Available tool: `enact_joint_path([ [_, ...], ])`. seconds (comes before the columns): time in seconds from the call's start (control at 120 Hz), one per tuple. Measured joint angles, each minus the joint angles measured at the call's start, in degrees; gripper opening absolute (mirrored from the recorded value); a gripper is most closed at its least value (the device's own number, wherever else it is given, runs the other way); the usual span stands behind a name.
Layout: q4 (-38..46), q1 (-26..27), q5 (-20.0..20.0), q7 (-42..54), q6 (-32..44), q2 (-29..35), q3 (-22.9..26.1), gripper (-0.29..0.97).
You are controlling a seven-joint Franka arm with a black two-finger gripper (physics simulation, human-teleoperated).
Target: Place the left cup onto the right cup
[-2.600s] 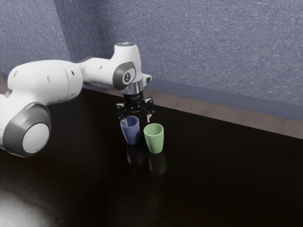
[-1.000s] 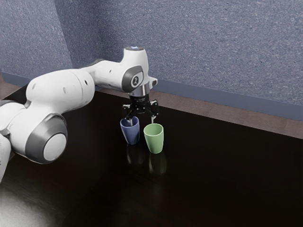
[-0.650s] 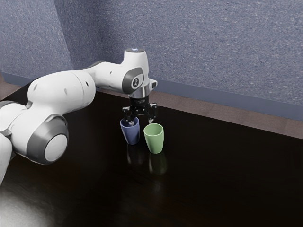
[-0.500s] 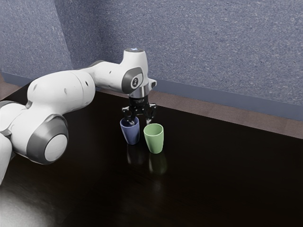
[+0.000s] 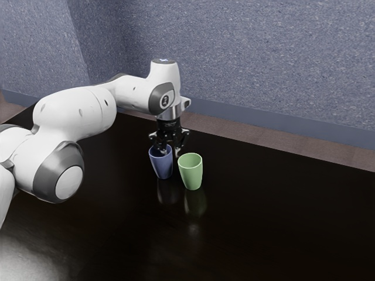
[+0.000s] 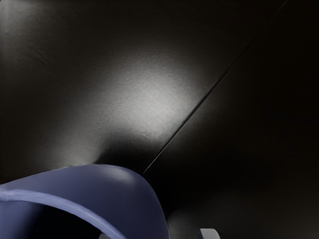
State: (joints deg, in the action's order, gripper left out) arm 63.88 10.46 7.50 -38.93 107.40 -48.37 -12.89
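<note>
Exterior view, left to right. Arm (image 5: 76,117) posture unchanged over the last second. Blue cup (image 5: 161,164) upright on the dark table (image 5: 263,222), same spot as before. Gripper (image 5: 169,144) has come down onto the cup's rim on the green-cup side. Fingers were spread wide a second ago, now narrow, one on each side of the cup wall. In the wrist view, the outer fingertip (image 6: 209,233) is slightly clear of the blue wall (image 6: 99,199), so no grip yet. Green cup (image 5: 190,171) upright just beside the blue cup, unmoved.
</note>
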Motion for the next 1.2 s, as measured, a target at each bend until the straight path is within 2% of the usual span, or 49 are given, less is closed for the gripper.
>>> enact_joint_path([
  [0.458,0.25,0.0,0.37,-0.15,-0.32,-0.07,-0.38,-0.07],
  [0.867,0.44,0.06,0.51,-0.41,-0.83,0.53,-0.45,-0.1],
  [1.2,1.12,0.95,0.08,-0.52,-3.79,5.1,-1.33,-0.1],
])
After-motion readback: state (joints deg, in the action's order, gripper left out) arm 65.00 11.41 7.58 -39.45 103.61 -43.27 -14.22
